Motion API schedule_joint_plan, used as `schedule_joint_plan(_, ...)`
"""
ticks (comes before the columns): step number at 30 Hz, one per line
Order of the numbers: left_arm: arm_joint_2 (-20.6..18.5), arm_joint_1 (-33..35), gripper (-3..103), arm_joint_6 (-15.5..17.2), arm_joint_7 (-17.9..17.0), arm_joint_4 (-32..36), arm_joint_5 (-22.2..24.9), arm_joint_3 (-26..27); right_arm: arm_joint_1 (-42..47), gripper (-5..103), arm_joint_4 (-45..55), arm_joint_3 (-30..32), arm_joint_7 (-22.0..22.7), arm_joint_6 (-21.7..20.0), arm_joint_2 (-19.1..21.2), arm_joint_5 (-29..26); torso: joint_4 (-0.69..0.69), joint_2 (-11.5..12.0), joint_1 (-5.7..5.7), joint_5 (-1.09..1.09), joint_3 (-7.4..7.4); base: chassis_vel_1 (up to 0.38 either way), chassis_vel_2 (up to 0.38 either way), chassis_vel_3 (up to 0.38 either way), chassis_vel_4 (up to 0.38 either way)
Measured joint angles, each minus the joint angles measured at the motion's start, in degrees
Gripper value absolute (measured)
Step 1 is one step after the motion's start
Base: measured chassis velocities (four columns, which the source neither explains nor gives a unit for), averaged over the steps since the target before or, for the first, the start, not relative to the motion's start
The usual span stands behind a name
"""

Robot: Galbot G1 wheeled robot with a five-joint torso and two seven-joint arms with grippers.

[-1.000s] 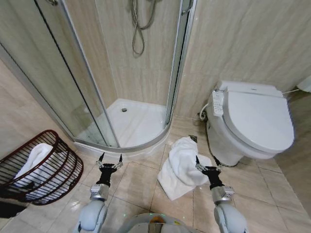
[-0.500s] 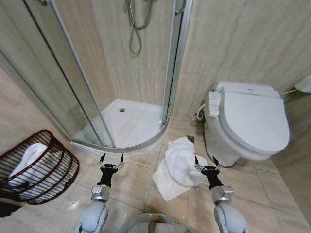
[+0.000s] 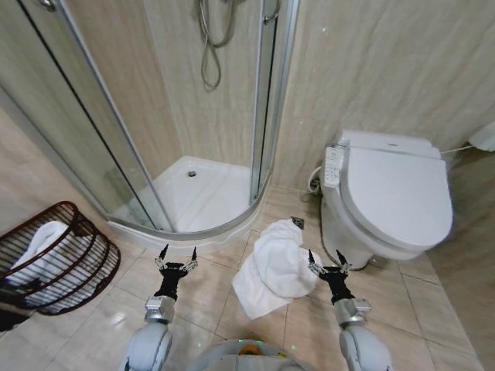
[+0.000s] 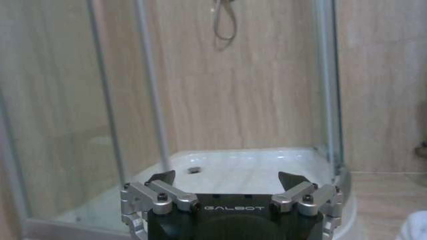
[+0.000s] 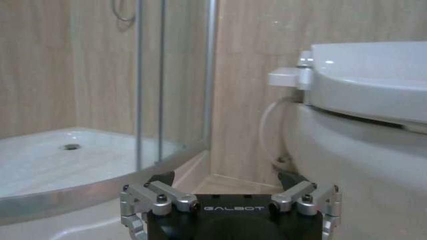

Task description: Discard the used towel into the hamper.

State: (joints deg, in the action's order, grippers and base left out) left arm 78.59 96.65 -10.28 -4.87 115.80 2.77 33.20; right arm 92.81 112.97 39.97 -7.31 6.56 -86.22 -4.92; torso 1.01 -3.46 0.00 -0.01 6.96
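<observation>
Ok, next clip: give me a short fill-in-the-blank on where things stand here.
1. The white towel lies crumpled on the ____.
2. The hamper already holds a ____ cloth.
3. The lid of the toilet is ____.
4. The left pincer and right pincer are both ____.

Missing words: floor; white; closed; open

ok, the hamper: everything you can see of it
The hamper is a small round open-weave basket, reddish-brown, with thin ribs and a dark rim; the material looks like wire or cane. It stands upright on the tiled floor, at the robot's far left, beside the shower. White cloth sits inside. Neither pincer touches it.
</observation>
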Motion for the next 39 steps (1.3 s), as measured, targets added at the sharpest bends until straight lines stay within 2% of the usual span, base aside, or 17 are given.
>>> schedule_joint_plan(3, -0.01, -0.08, 100, -0.24, 0.02, 0.01, -0.04, 0.03, -0.02, 100, 0.01, -0.07, -0.20, 0.08, -0.11, -0.07, 0.01, 0.00, 0.00, 0.00, 0.00, 0.102, 0.103, 0.066, 0.049)
schedule_joint_plan(8, 0.02, -0.47, 100, -2.61, -0.12, -0.49, -0.37, 0.10, -0.11, 100, -0.92, -0.29, -0.23, -0.26, -0.36, -0.33, 0.03, 0.00, 0.00, 0.00, 0.00, 0.065, 0.088, 0.090, 0.065)
schedule_joint_plan(10, -0.04, -0.61, 100, -2.93, -0.13, -0.50, -0.20, 0.03, -0.48, 100, -3.21, -0.70, 0.15, -2.80, -0.30, -3.34, 0.01, 0.00, 0.00, 0.01, 0.00, 0.026, 0.041, 0.056, 0.062)
schedule_joint_plan(11, -0.04, -0.61, 100, -2.93, -0.13, -0.50, -0.20, 0.03, -0.48, 100, -3.21, -0.70, 0.15, -2.80, -0.30, -3.34, 0.01, 0.00, 0.00, 0.01, 0.00, 0.010, 0.041, 0.039, 0.054)
schedule_joint_plan(13, -0.09, -0.80, 100, -3.02, -0.13, -0.46, -0.04, -0.10, -2.07, 100, -7.34, -0.66, 0.36, -6.88, 0.15, -6.52, -0.01, 0.00, 0.00, 0.01, 0.00, -0.001, -0.006, 0.019, 0.027)
schedule_joint_plan(18, -0.15, -1.17, 100, -2.68, -0.11, 0.32, 0.03, -0.16, -7.14, 100, -17.51, 0.32, -0.84, -10.21, 1.35, -5.70, 0.00, 0.01, 0.00, 0.01, 0.00, 0.000, 0.000, 0.000, 0.000)
schedule_joint_plan(24, -0.12, -1.24, 100, -2.33, -0.05, 0.79, -0.23, -0.18, -12.10, 100, -24.26, -0.14, -3.90, -14.50, 1.65, -5.01, 0.00, 0.01, 0.00, 0.02, 0.00, 0.000, 0.000, 0.000, 0.000)
schedule_joint_plan(35, -0.02, -1.10, 100, -2.22, -0.01, 1.14, -0.75, 0.28, -21.99, 100, -36.49, 0.09, -6.36, -14.74, 3.92, -3.64, 0.02, 0.01, 0.00, 0.02, 0.01, 0.000, 0.000, 0.000, 0.000)
schedule_joint_plan(36, 0.09, -1.12, 100, -2.20, -0.01, 1.14, -0.92, 0.29, -22.35, 102, -36.83, 0.10, -6.78, -14.50, 4.09, -3.57, 0.02, 0.01, 0.00, 0.01, 0.01, 0.000, 0.000, 0.000, 0.000)
schedule_joint_plan(38, 0.28, -1.13, 100, -2.15, 0.00, 1.14, -1.33, 0.26, -22.30, 96, -36.82, 0.02, -7.44, -13.99, 4.21, -3.63, 0.01, 0.01, 0.00, 0.00, 0.00, 0.000, 0.000, 0.000, 0.000)
schedule_joint_plan(39, 0.28, -1.13, 100, -2.15, 0.00, 1.14, -1.33, 0.26, -22.30, 96, -36.82, 0.02, -7.44, -13.99, 4.21, -3.63, 0.01, 0.01, 0.00, 0.00, 0.00, 0.000, 0.000, 0.000, 0.000)
